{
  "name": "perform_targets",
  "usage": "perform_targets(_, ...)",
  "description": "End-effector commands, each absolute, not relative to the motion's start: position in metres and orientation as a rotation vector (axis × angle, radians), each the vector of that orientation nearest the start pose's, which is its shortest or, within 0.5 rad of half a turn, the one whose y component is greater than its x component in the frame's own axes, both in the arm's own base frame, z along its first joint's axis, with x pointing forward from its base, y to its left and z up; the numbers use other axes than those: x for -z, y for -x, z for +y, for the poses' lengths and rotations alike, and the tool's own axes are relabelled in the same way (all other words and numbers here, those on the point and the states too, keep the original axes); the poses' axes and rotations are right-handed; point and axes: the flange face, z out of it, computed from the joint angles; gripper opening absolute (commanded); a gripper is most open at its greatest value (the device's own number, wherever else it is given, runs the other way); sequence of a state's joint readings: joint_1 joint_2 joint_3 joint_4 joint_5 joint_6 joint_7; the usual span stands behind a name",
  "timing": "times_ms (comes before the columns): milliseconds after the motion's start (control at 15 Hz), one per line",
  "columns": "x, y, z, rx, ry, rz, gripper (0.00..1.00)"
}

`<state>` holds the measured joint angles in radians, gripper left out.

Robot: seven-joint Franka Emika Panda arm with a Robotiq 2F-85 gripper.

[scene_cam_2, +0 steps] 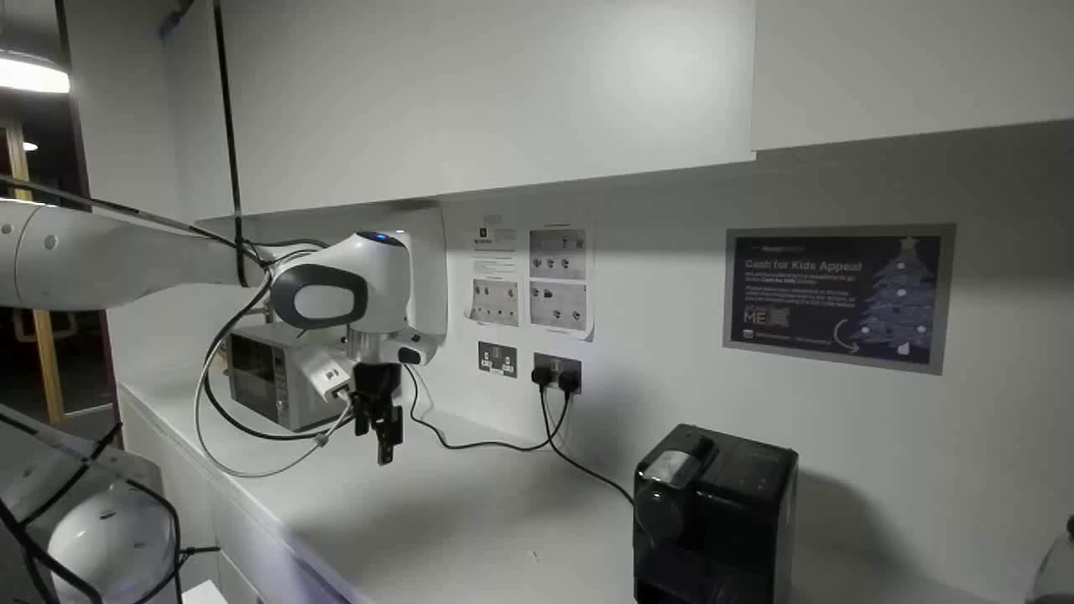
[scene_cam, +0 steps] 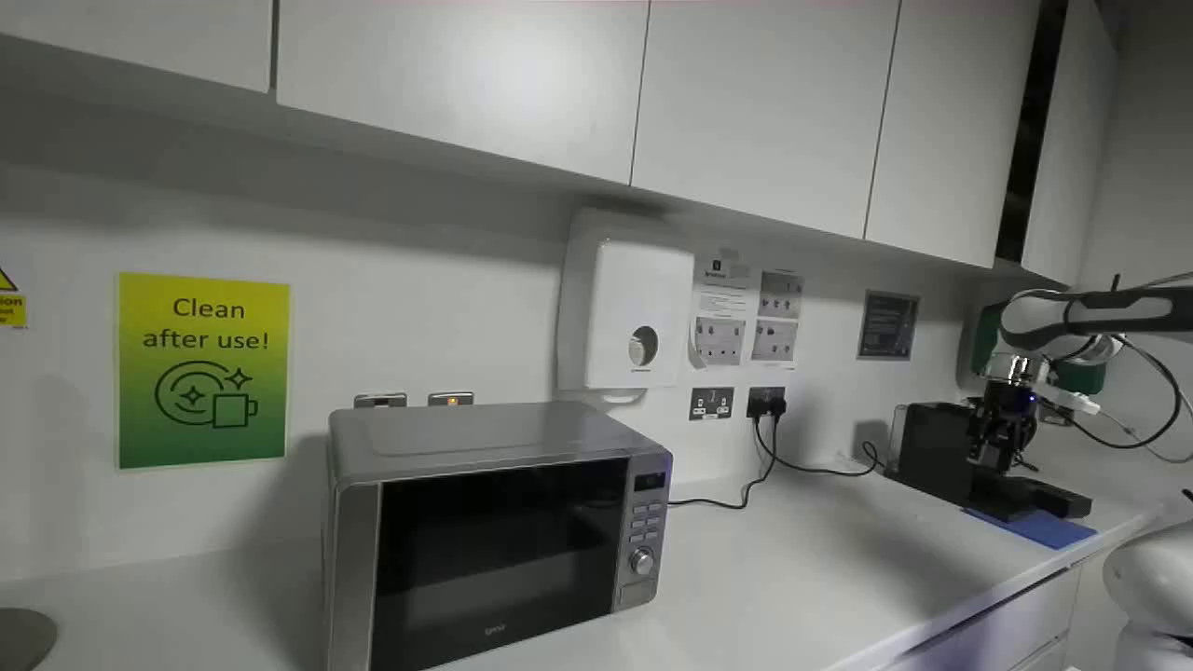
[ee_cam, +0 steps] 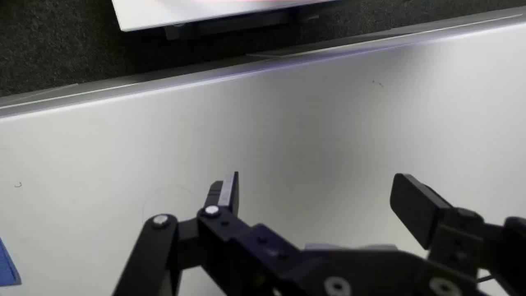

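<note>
My gripper (ee_cam: 316,185) is open in the wrist view, with its two black fingers wide apart and nothing between them. It points down above the white counter (ee_cam: 123,144) and touches nothing. In both exterior views the gripper (scene_cam: 997,457) (scene_cam_2: 382,445) hangs over the counter. A black coffee machine (scene_cam_2: 738,495) stands on the counter to the right of the gripper in an exterior view, apart from it. The coffee machine (scene_cam: 932,443) shows behind the gripper in an exterior view. A silver microwave (scene_cam: 503,429) stands farther along the counter, and also shows behind the arm (scene_cam_2: 306,394).
A blue cloth (scene_cam: 1049,529) lies by the coffee machine; its corner shows in the wrist view (ee_cam: 7,265). Black cables (scene_cam_2: 503,445) run from wall sockets (scene_cam_2: 558,369) along the counter. White cupboards (scene_cam: 764,112) hang above. A paper towel dispenser (scene_cam: 620,298) is on the wall.
</note>
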<state>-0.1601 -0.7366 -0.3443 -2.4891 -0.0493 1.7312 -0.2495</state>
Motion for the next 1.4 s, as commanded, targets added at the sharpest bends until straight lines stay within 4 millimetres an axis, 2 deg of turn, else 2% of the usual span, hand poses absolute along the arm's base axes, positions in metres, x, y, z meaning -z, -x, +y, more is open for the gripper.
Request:
perform_targets(0, -0.510, -0.285, -0.178, 0.017, 2.946, 0.229, 1.00)
perform_targets(133, -0.510, -0.287, -0.176, 0.020, 2.950, 0.227, 1.00)
perform_targets(267, -0.512, -0.297, -0.170, 0.102, 2.939, 0.238, 1.00)
perform_targets(733, -0.516, -0.349, -0.134, 0.313, 2.923, 0.117, 1.00)
perform_targets(800, -0.515, -0.357, -0.131, 0.342, 2.937, 0.091, 0.96)
perform_targets(867, -0.514, -0.364, -0.129, 0.354, 2.950, 0.076, 0.74)
perform_targets(1000, -0.514, -0.382, -0.128, 0.403, 2.965, 0.059, 0.69)
perform_targets(1333, -0.521, -0.421, -0.132, 0.519, 2.958, 0.064, 0.33)
